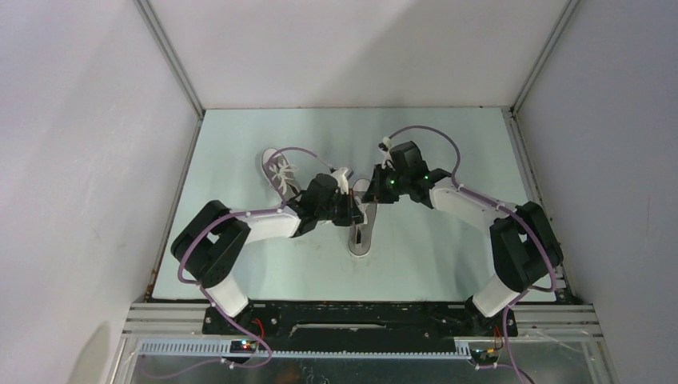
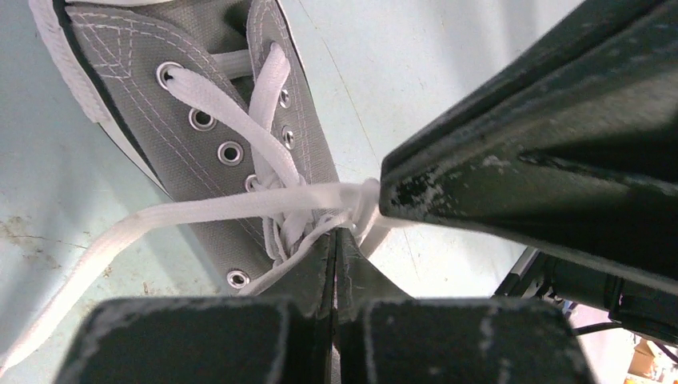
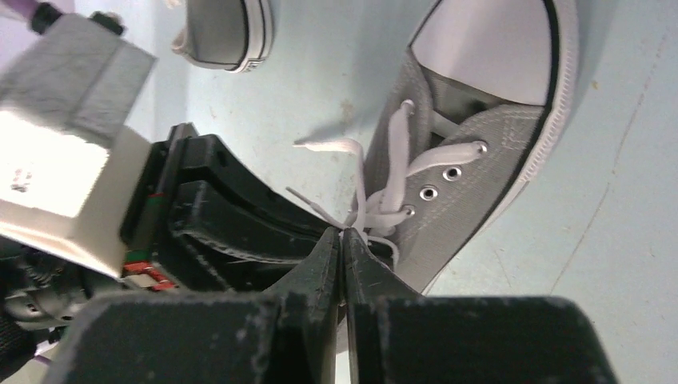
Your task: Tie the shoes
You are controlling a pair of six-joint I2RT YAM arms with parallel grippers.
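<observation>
One grey sneaker (image 1: 361,236) lies mid-table with its toe pointing away from the arms. It also shows in the left wrist view (image 2: 200,104) and the right wrist view (image 3: 480,184). My left gripper (image 1: 352,211) and right gripper (image 1: 376,190) meet over its lacing. The left jaws (image 2: 336,238) are shut on a strand of its white lace (image 2: 200,210) where the strands cross. The right jaws (image 3: 342,233) are shut on the lace (image 3: 392,160) at the same crossing. One loose lace end trails off to the left. The second sneaker (image 1: 278,170) lies at the back left with its laces bunched on top.
The second sneaker's heel shows at the top of the right wrist view (image 3: 220,32). The pale green table (image 1: 448,144) is walled on three sides by white panels. The right gripper's body fills the right of the left wrist view (image 2: 544,136).
</observation>
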